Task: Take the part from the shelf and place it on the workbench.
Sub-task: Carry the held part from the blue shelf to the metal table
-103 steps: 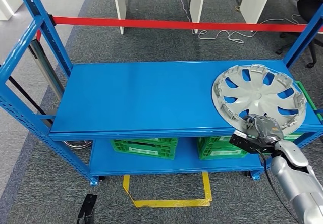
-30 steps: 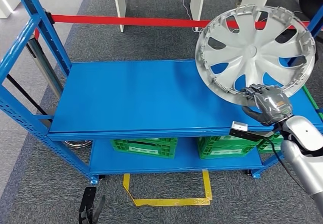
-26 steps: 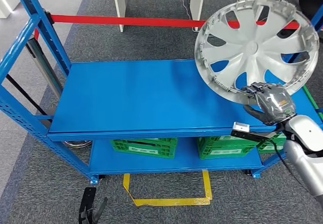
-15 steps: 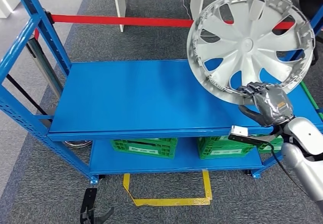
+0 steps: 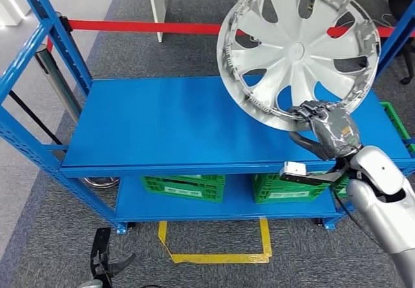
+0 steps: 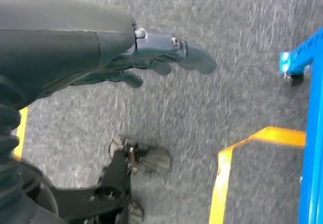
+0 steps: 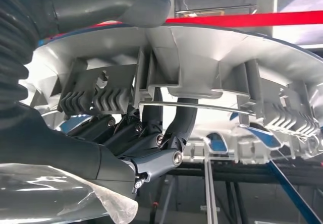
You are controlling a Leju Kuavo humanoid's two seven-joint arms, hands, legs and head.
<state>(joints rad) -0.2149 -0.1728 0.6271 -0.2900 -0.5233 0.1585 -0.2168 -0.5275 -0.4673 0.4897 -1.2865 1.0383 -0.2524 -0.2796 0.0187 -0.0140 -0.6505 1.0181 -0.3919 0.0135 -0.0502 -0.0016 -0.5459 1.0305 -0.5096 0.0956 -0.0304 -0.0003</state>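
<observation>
The part is a silver wheel cover [image 5: 298, 51] with curved spokes, tilted up on edge in the air above the right end of the blue shelf [image 5: 161, 126]. My right hand [image 5: 325, 131] grips its lower rim. In the right wrist view the dark fingers [image 7: 167, 133] hook through the ribbed rim of the wheel cover [image 7: 213, 72] and the thumb lies over its outer face. My left hand [image 6: 160, 57] hangs low by the floor, its fingers stretched out with nothing in them; it appears at the bottom left of the head view as the left hand [image 5: 105, 265].
A red barrier tape [image 5: 142, 26] runs behind the shelf. Stacks of green crates [image 5: 183, 187] sit on the lower shelf. Blue uprights [image 5: 54, 28] frame the left end. Yellow floor tape [image 5: 215, 259] marks the carpet in front. White table legs [image 5: 156, 6] stand beyond.
The wheel cover has been lifted off the shelf top and tilted up, then carried left with my right hand. The whole view has shifted slightly, and my left hand has swung a little.
</observation>
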